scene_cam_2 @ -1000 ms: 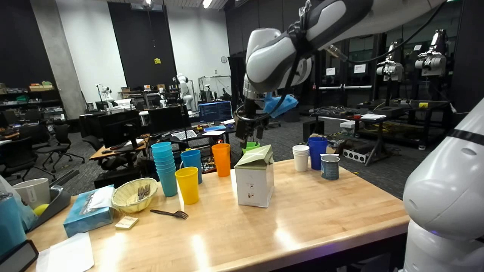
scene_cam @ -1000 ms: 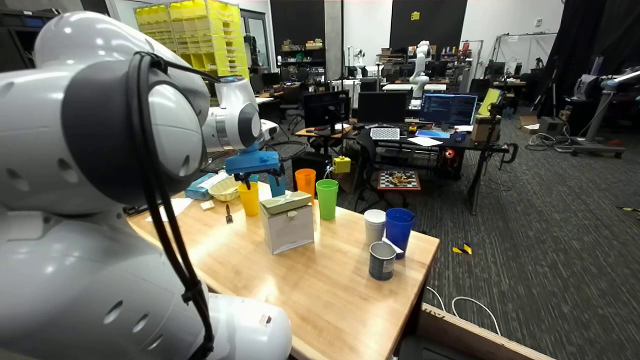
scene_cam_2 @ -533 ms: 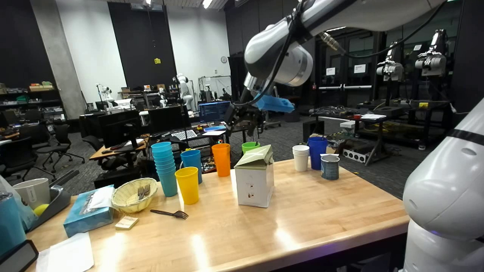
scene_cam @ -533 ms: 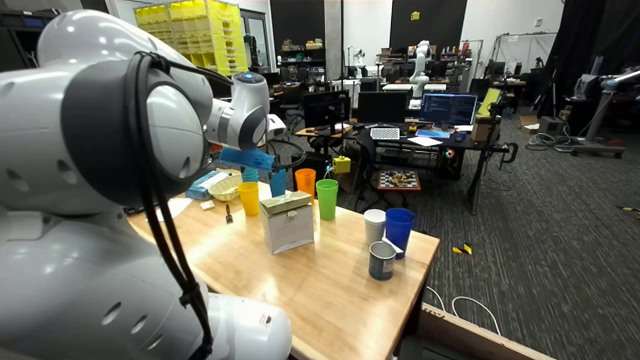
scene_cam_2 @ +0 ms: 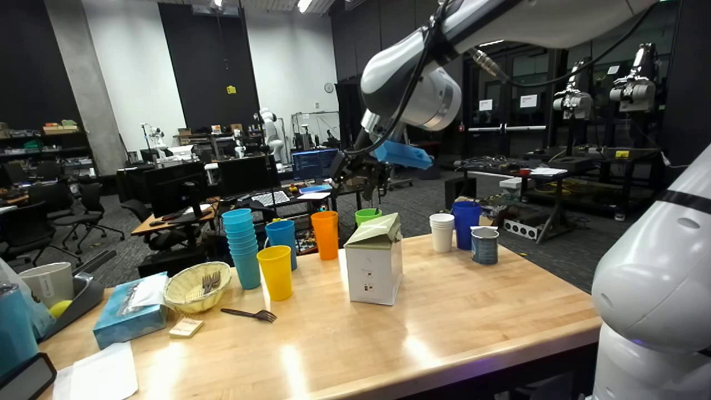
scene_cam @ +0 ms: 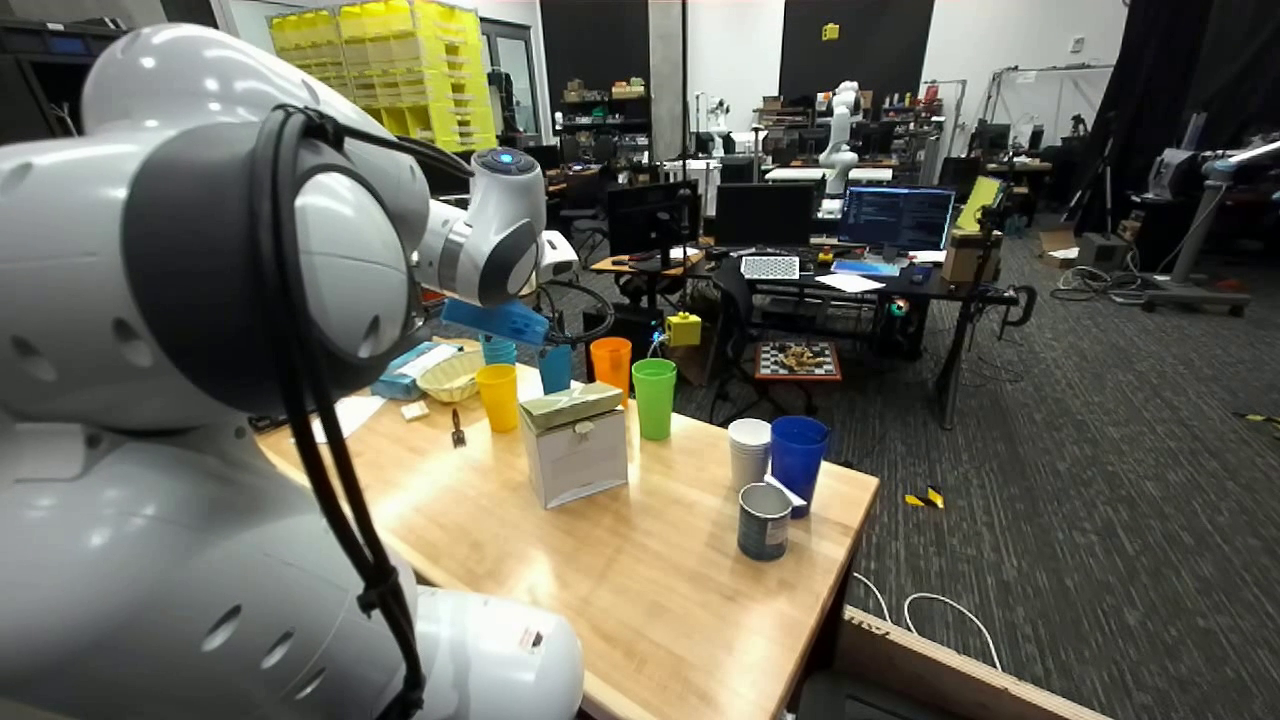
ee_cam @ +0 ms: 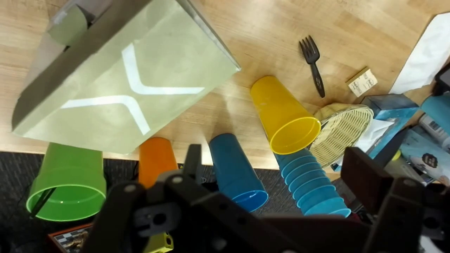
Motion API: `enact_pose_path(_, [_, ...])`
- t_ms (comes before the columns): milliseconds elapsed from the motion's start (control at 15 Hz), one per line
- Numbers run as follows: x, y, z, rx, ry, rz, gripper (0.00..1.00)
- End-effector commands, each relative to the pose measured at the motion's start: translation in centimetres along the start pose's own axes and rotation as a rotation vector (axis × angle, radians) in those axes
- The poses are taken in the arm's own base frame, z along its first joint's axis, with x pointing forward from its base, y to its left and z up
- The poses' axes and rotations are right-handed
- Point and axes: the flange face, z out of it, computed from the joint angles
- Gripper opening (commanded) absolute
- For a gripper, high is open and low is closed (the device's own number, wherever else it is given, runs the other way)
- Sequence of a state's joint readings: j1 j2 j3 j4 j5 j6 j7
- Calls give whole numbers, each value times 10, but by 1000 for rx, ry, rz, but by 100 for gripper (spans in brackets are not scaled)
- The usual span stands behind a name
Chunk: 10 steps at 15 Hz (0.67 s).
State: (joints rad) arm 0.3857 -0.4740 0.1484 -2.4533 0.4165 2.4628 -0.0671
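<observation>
Pincer point(ee_cam: 273, 154) hangs above the tabletop point(scene_cam_2: 477, 311), my fingers point(ee_cam: 192, 160) spread wide, nothing in my hold. Nearest, below and untouched: in the wrist view a blue cup point(ee_cam: 233, 168) and a stack of teal cups point(ee_cam: 311, 179) show between my fingers, a yellow cup point(ee_cam: 279, 109) just ahead. White box point(scene_cam_2: 371, 272), green-lidded, stands upright off to one side, its top lower than me. Orange cup point(ee_cam: 154, 156), partly hidden by my pincer. Green cup point(ee_cam: 70, 165) near the box: slim dark item point(ee_cam: 43, 202) leaning inside. Wicker basket point(ee_cam: 341, 130) past the yellow cup; in an exterior view, forks point(scene_cam_2: 211, 282) lie inside. Farther: white cups point(scene_cam_2: 441, 236) nested in one stack, a dark blue cup point(scene_cam_2: 464, 225), a grey can point(scene_cam_2: 484, 249) just beside it, the can's contents unclear. My arm point(scene_cam_2: 380, 69): stretched out over the tabletop, wrist bent, fingers slanting down.
</observation>
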Motion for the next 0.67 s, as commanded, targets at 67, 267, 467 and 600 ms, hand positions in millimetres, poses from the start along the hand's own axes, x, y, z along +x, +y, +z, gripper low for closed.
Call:
enact_pose_path(67, [0,2,-3,39,-4,223,100])
enact_pose_path(267, [-2,5,-7,76,19,388,100])
enact_pose_path(467, [-1,14,-12,78,61,546,100])
enact_pose_path(600, [-2,22,-13,73,69,626,100])
